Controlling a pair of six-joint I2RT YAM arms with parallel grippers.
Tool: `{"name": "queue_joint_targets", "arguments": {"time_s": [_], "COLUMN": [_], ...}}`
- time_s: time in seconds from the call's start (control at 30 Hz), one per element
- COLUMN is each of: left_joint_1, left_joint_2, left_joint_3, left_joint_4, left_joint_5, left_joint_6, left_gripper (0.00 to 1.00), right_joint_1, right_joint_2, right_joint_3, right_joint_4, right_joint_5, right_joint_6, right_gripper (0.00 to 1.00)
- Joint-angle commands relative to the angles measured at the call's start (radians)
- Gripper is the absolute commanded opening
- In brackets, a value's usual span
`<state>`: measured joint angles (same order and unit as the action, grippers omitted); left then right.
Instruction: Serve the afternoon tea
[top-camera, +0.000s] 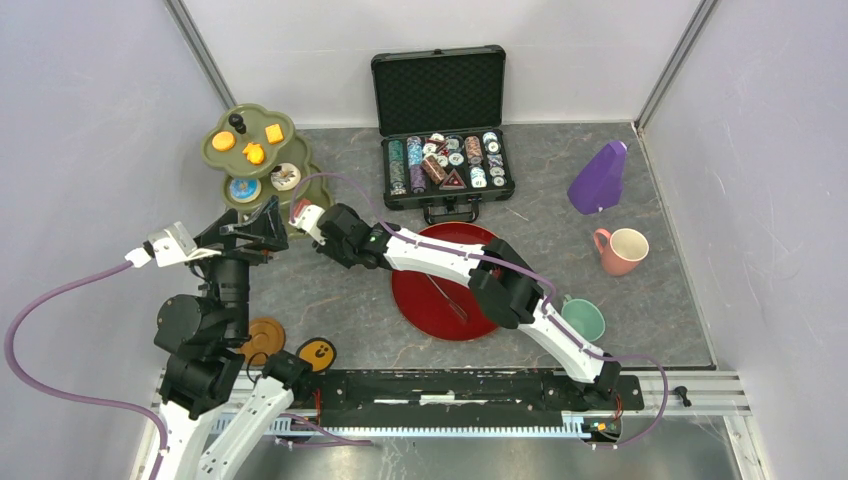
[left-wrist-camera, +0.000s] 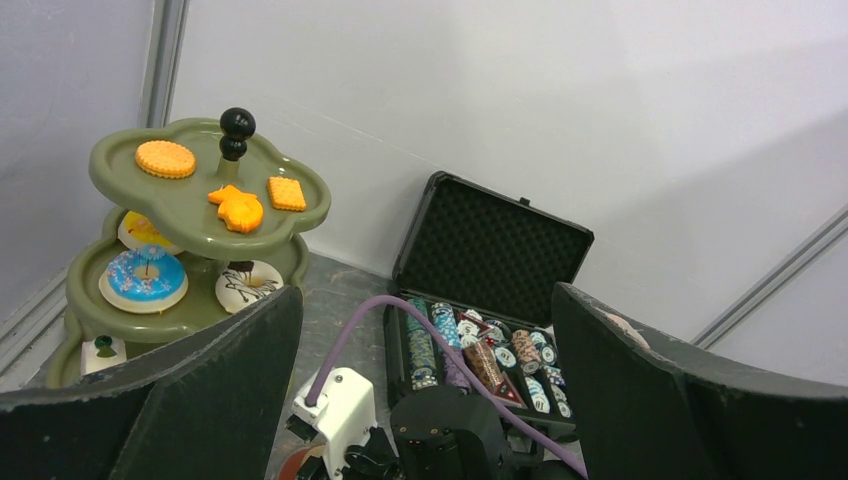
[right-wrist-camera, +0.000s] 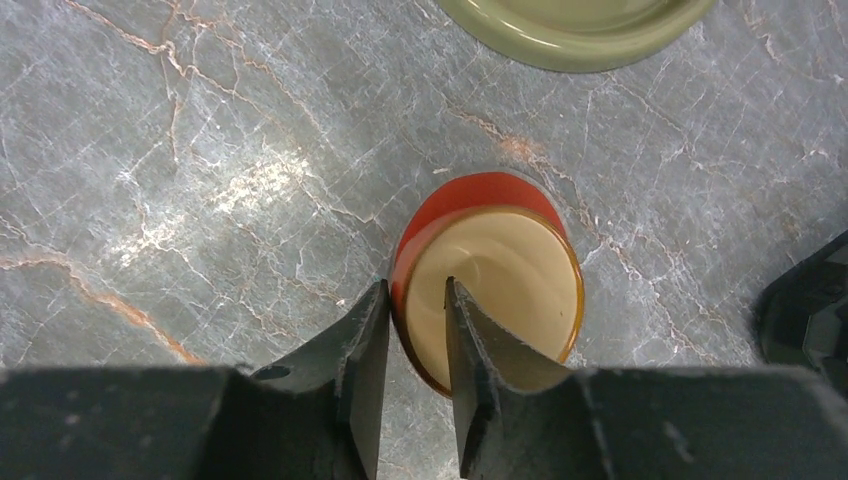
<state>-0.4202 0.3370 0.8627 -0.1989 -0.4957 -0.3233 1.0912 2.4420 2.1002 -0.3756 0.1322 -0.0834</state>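
Right gripper (right-wrist-camera: 415, 290) jaws are opening around the upright orange cup's rim, one finger inside and one outside, on the bench just short of the olive-green stand (right-wrist-camera: 575, 40) — left gripper (left-wrist-camera: 428, 295) jaws gape, empty.

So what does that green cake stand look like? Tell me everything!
The stand is olive green, looks like smooth plastic, and stands upright in the far left corner of the table, beside the wall. It has three wavy-edged tiers, smaller toward the top, and a black knob on top. The top tier holds three orange biscuits: round, square and a lumpy one. The middle tier holds a blue sprinkled donut, a white donut with chocolate drizzle, and something yellow behind. The bottom tier is mostly hidden.
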Motion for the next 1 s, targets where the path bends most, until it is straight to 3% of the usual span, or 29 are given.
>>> {"name": "queue_joint_targets", "arguments": {"time_s": [0.0,0.17,0.5,0.6,0.83,0.97], "left_joint_1": [0.009,0.01,0.014,0.012,0.014,0.012], "left_joint_2": [0.013,0.015,0.021,0.031,0.096,0.143], "left_joint_3": [-0.004,-0.003,-0.002,-0.001,0.026,0.068], "left_joint_4": [0.043,0.041,0.038,0.036,-0.003,-0.049], "left_joint_5": [-0.003,-0.003,-0.003,-0.015,-0.044,-0.082], "left_joint_6": [0.024,0.024,0.024,0.029,0.014,-0.005], "left_gripper": [1.0,1.0,1.0,1.0,1.0,1.0], "right_joint_1": [0.004,0.005,0.016,0.019,-0.006,-0.005], "right_joint_2": [-0.003,-0.031,-0.124,-0.315,-0.772,-0.932], "right_joint_3": [0.06,0.073,0.108,-0.109,-0.718,-0.981], "right_joint_4": [0.02,0.011,-0.062,-0.02,0.099,0.245], "right_joint_5": [0.001,0.012,-0.02,-0.047,0.014,-0.064], "right_joint_6": [0.005,0.008,0.038,0.075,0.159,0.197], "right_gripper": [0.35,0.43,0.51,0.58,0.65,0.71]}}
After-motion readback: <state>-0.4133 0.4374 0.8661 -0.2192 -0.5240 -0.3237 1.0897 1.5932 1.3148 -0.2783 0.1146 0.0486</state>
